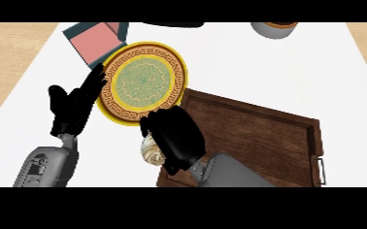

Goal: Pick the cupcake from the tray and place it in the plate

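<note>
1. Right hand (175, 138), nearest, curls over the cupcake (150, 150) at the wooden tray's (265, 126) left edge, carrying it toward the plate.
2. Patterned plate (143, 83) waits just beyond its fingers.
3. Left hand (72, 104) rests open beside the plate.

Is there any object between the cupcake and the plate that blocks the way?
Nothing visible does. The right robot hand curls over the cupcake at the tray's left end, and the plate lies just beyond, its rim near the tray. The left robot hand rests beside the plate.
</note>
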Robot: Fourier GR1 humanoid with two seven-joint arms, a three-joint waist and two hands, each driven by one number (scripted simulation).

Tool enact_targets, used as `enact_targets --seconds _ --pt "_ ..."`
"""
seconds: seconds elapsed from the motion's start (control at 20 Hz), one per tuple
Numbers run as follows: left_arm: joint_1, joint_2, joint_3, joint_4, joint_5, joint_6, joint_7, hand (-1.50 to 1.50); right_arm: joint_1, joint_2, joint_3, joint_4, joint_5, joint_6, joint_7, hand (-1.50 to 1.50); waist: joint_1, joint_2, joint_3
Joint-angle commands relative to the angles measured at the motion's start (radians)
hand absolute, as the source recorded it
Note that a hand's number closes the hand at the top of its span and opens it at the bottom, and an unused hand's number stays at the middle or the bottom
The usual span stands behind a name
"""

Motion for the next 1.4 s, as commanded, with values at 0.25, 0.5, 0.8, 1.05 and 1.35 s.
enact_targets --seconds 0.25,0.5,0.8,1.05,1.35 --pt "-0.010 -0.004 0.008 0.021 -0.015 0.021 -0.006 0.00 -0.197 0.009 0.126 -0.029 0.150 -0.353 0.492 1.50 -0.015 0.000 -0.002" --pt "-0.005 -0.022 -0.013 0.013 -0.026 0.023 -0.010 0.00 -0.337 0.009 0.160 0.067 0.080 -0.486 0.696 1.50 -0.014 0.008 -0.001" --pt "-0.021 0.010 0.026 0.025 -0.007 0.001 -0.022 0.00 -0.438 0.009 0.163 0.239 0.008 -0.629 0.764 1.50 -0.024 0.014 -0.001" --pt "0.021 0.006 0.038 0.014 -0.005 0.008 -0.036 0.00 -0.451 0.009 0.094 0.433 -0.087 -0.705 0.583 1.50 -0.047 0.017 0.000" --pt "0.045 -0.015 0.011 -0.040 -0.029 0.025 -0.011 0.00 -0.497 0.009 0.085 0.590 -0.278 -0.591 0.443 1.50 -0.051 0.016 0.001"
